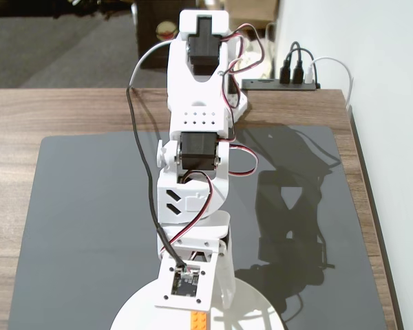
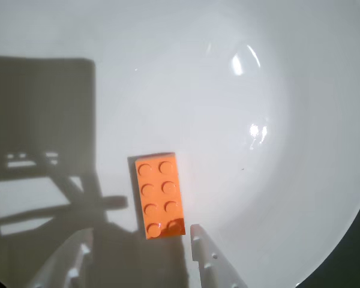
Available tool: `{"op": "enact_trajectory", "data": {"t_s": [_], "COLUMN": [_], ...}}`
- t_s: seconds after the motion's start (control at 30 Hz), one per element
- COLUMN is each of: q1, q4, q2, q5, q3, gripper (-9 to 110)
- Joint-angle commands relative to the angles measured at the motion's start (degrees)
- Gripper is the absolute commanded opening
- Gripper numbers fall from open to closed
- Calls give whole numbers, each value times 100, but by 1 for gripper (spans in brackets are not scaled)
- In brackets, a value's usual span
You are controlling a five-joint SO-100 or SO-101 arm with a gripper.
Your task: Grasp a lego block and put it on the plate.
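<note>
One lego block (image 2: 160, 195), one plate (image 2: 300, 180), jaws open

1. No readable text, label, brand, number or sign is showing in either the fixed view or the wrist view.

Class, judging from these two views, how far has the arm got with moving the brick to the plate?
Done: the lego block lies flat, studs up, on the plate. In hand: the gripper hovers just behind it, jaws open, not touching. Left: only backing the arm away.
</note>
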Motion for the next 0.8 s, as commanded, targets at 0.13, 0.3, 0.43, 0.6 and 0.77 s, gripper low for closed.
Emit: {"op": "enact_trajectory", "data": {"t_s": [0.13, 0.3, 0.43, 0.6, 0.77], "q1": [35, 44, 26, -44, -202], "q4": [44, 343, 431, 431, 413], "q2": [299, 835, 1512, 2399, 3331], "q5": [53, 53, 62, 114, 246], "q3": [-211, 0, 633, 1573, 2602], "gripper": [22, 22, 21, 8, 2]}}
